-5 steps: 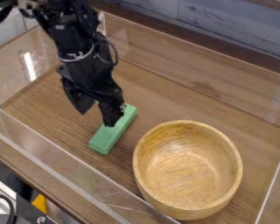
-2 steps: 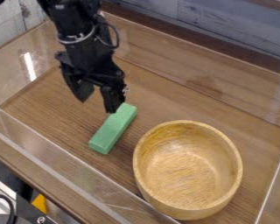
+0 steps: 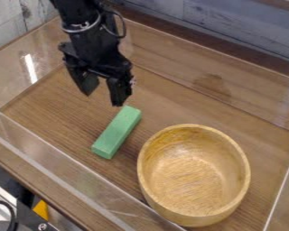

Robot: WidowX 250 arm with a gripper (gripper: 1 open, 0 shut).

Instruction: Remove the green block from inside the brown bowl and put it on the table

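Nearest, the brown bowl (image 3: 194,174) sits empty. Just beside it the green block (image 3: 116,132) lies flat on the worktop (image 3: 219,95). Beyond, the tool (image 3: 100,89) hangs released, holding nothing. The block looks light, stiff, easiest pinched across its narrow sides

— How's my feed?

— Bright and even, light from above, I think. White glare streaks on the clear wall (image 3: 44,194) nearest me and a small hot spot at left. Soft shadows under the green block (image 3: 116,132) and inside the bowl (image 3: 194,173).

— Sharpness?

— Low resolution, slightly soft; the black gripper (image 3: 98,87) loses detail.
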